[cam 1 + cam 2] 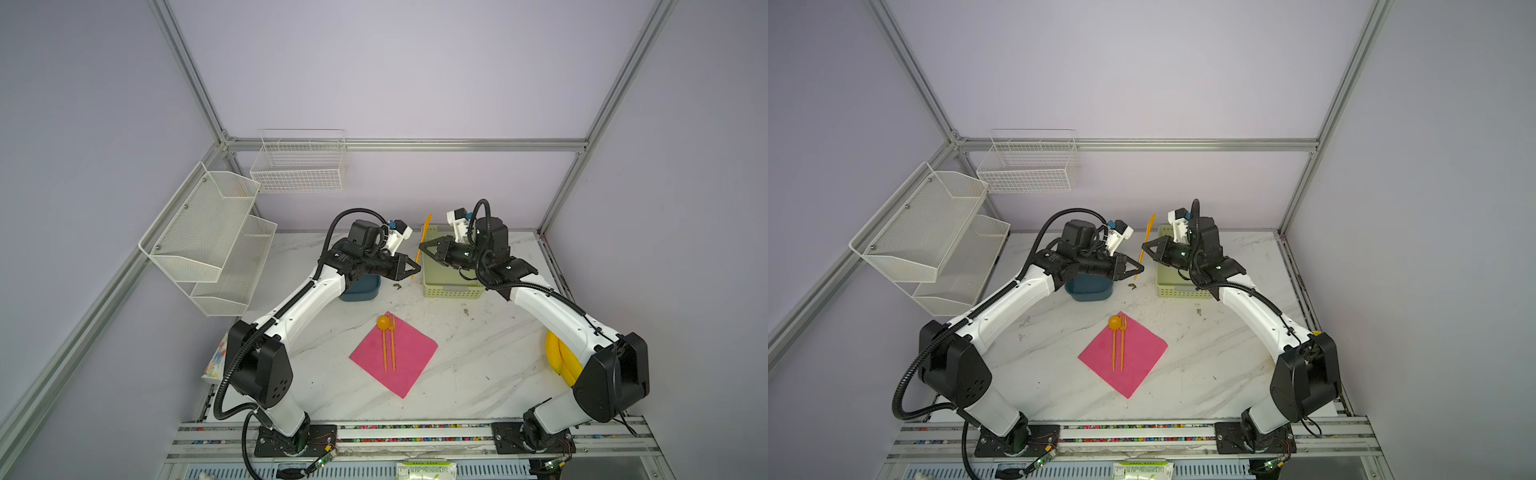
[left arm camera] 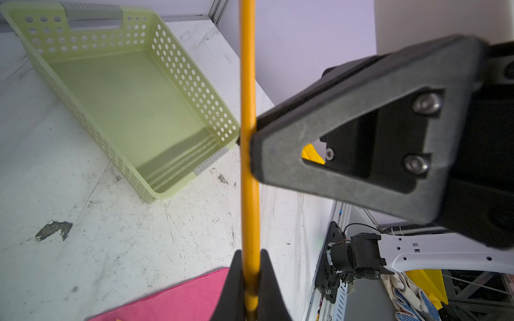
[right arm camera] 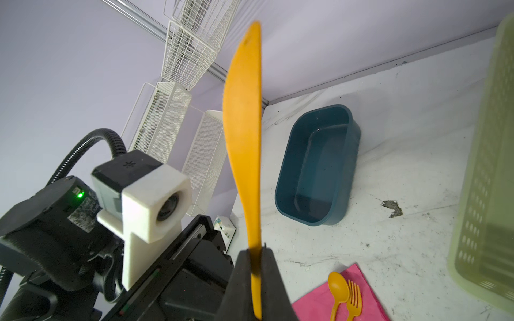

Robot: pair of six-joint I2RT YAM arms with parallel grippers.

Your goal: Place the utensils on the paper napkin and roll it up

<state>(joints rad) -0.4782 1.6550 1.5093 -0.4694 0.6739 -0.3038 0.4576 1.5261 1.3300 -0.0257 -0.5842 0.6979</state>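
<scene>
While spoon [image 1: 383,322] and fork [image 1: 393,349] lie side by side on the flat paper napkin [image 1: 409,361], farther back left gripper [image 1: 417,266] and right gripper [image 1: 421,247] each pinch the knife [image 1: 426,229], held near-upright in air between blue tub [image 1: 360,291] and green basket [image 1: 454,289].

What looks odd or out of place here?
The slim orange plastic knife stands nearly upright in mid-air, pinched by both the left claw and right claw at once. The white marble tabletop also has a dark chipped patch.
</scene>
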